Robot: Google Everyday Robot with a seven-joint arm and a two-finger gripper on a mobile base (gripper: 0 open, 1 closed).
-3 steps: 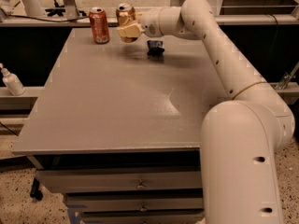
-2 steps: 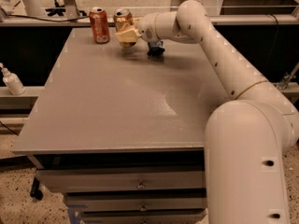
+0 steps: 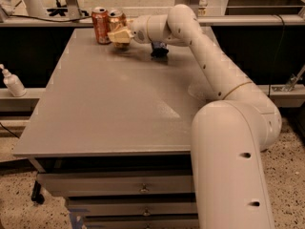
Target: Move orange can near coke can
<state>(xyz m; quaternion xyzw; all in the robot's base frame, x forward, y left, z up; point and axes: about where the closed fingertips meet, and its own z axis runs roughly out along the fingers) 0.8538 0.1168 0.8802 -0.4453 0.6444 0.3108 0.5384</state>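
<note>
The coke can [image 3: 100,25], red-orange with whitish markings, stands upright at the far left of the grey table [image 3: 119,109]. The golden-orange can [image 3: 117,19] is right beside it on its right, very close, and I cannot tell whether the two touch. My gripper [image 3: 119,35] reaches in from the right and is shut on the orange can's lower part, hiding it. I cannot tell whether the can rests on the table. The white arm stretches from the lower right across the table's right side.
A small dark object [image 3: 159,50] lies on the table just right of the gripper, under the wrist. A white pump bottle [image 3: 12,82] stands on a ledge left of the table. Drawers [image 3: 143,190] sit below the table's front edge.
My gripper has carried the orange can to the left, from a gap away from the coke can to right beside it. The coke can and the dark object have not moved.
</note>
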